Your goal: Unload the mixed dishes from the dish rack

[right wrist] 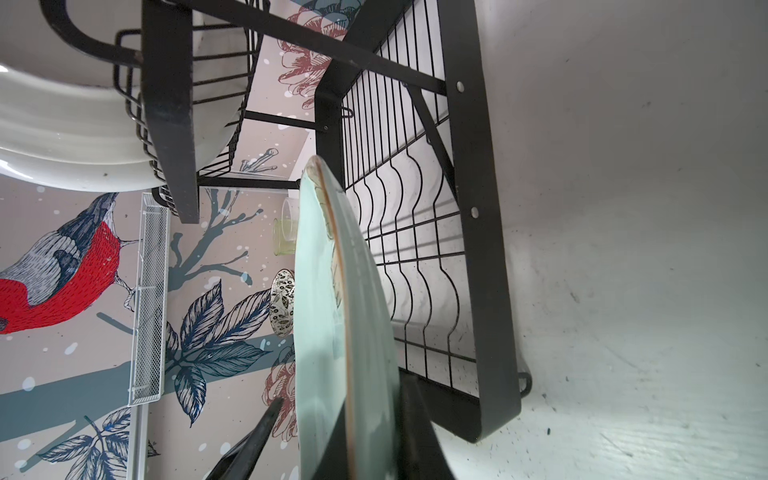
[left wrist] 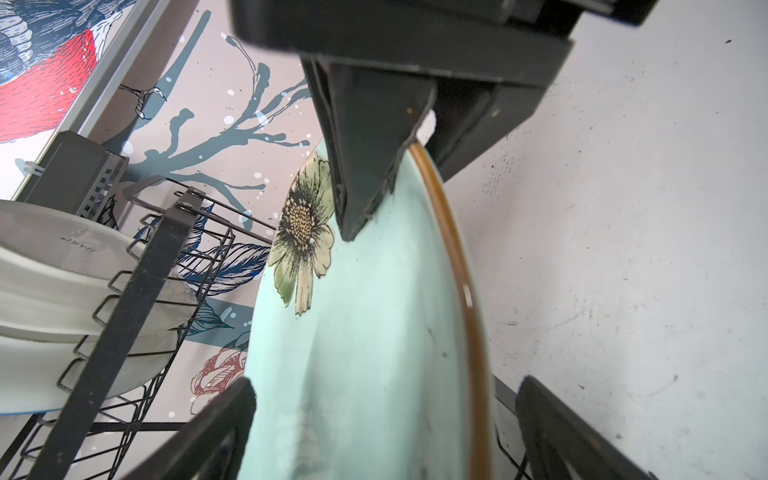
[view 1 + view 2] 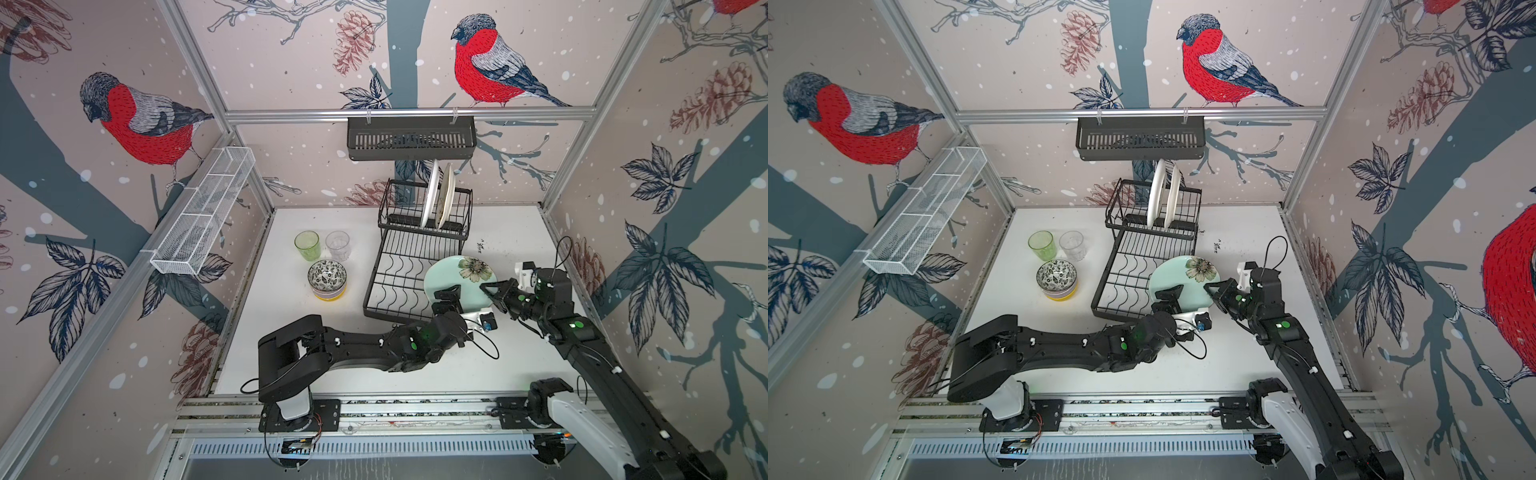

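Observation:
A pale green plate (image 3: 455,276) (image 3: 1177,272) with a flower print hangs tilted over the right edge of the dish rack's lower tray (image 3: 371,286) (image 3: 1100,286). My right gripper (image 3: 485,287) (image 3: 1209,287) (image 1: 345,392) is shut on the plate's brown rim (image 2: 440,216). My left gripper (image 3: 451,297) (image 3: 1169,296) (image 2: 386,384) is open, its jaws standing apart on either side of the plate. A white plate (image 3: 432,195) (image 3: 1156,193) and a cream plate (image 3: 446,195) (image 3: 1174,195) stand in the raised tier.
On the table left of the rack stand a green glass (image 3: 308,245), a clear glass (image 3: 338,245) and a stack of bowls (image 3: 327,278) with a patterned one on top. A black slotted basket (image 3: 411,137) hangs on the back wall, and a white mesh basket (image 3: 203,212) on the left wall.

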Robot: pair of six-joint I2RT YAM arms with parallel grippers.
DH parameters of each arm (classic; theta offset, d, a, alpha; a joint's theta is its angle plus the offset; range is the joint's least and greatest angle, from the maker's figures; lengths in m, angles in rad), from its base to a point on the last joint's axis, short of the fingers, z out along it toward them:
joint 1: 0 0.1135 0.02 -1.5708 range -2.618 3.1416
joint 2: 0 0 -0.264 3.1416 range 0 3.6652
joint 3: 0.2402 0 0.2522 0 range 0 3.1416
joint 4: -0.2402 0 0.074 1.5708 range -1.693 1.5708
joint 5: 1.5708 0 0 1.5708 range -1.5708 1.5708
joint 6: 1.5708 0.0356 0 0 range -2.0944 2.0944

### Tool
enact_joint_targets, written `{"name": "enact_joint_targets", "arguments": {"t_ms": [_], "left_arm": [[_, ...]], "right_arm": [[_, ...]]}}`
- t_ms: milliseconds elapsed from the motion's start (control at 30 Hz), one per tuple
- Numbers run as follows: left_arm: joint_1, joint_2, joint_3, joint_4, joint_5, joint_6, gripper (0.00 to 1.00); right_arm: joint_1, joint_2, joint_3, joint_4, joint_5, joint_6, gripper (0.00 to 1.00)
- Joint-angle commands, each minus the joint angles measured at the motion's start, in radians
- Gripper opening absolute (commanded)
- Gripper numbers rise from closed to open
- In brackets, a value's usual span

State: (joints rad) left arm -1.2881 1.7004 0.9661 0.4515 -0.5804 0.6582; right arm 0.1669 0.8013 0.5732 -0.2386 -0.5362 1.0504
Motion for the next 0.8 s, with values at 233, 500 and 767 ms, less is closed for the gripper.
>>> {"name": "enact_joint_targets", "arguments": {"t_ms": [233, 500, 767], "left_arm": [[0.003, 0.018, 0.016, 0.057, -0.047, -0.025, 0.98], [0.013, 0.005, 0.022, 0.043, -0.035, -0.088, 0.98], [0.031, -0.009, 0.026, 0.036, -0.063, -0.101, 0.98]], "right_arm": [[-0.072, -0.068, -0.050, 0.045, 0.005, -0.011, 0.00], [-0.164, -0.095, -0.102, 0.041, -0.001, -0.031, 0.00], [-0.289, -0.083, -0.115, 0.040, -0.029, -0.077, 0.00]]}}
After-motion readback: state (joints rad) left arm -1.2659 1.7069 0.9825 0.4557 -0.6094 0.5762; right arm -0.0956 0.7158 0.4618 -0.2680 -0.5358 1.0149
